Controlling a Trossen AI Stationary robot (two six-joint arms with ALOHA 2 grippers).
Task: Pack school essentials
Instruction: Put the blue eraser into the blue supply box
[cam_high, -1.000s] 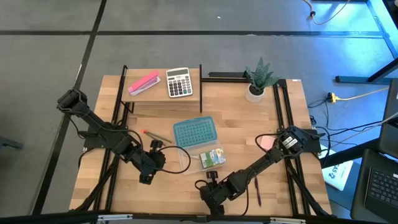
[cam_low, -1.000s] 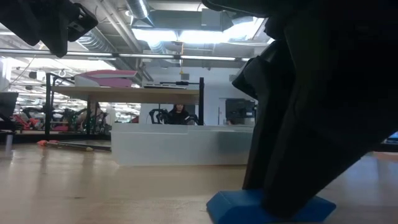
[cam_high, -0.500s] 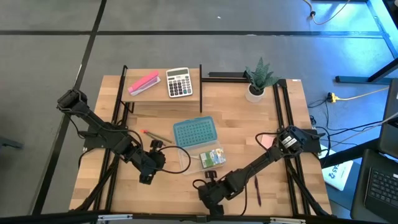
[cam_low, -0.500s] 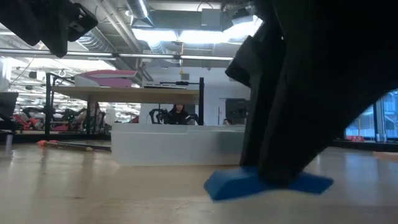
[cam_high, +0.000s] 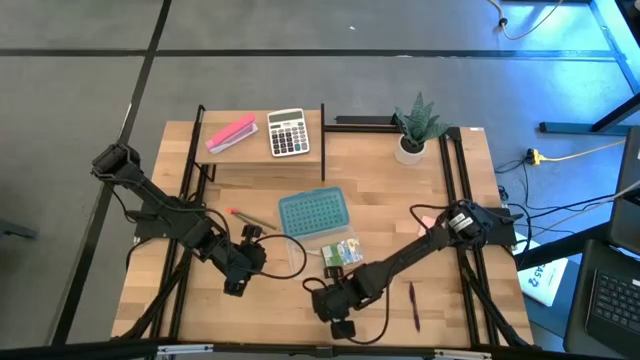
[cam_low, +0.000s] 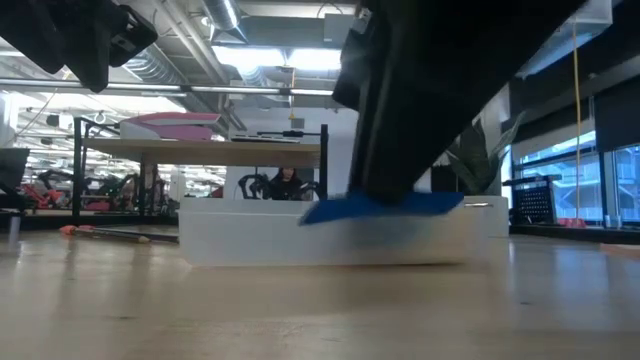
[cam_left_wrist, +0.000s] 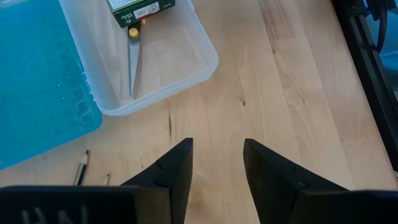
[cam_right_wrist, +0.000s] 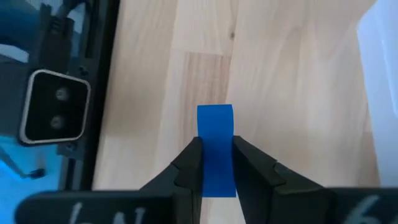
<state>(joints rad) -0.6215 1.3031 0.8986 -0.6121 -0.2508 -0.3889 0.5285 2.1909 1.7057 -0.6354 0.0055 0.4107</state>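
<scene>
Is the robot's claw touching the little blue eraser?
Touching. The right wrist view shows the right gripper with both fingers pressed against the blue eraser's sides.

The clear box (cam_high: 322, 252) sits at the table's (cam_high: 380, 190) centre, scissors (cam_left_wrist: 132, 59) and crayon box (cam_high: 341, 253) inside, its lid (cam_high: 311, 213) at twelve o'clock. At eleven lie the calculator (cam_high: 288, 133) and block (cam_high: 231, 133); plant (cam_high: 416, 125) at one; pen (cam_high: 413, 305) at five; pencil (cam_high: 250, 219) at nine.

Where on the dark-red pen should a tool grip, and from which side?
Probably mid-length on the pen, coming straight down from above and closing across its thin shaft. It lies flat on the table, so a mid-length hold should keep it from tipping.
</scene>
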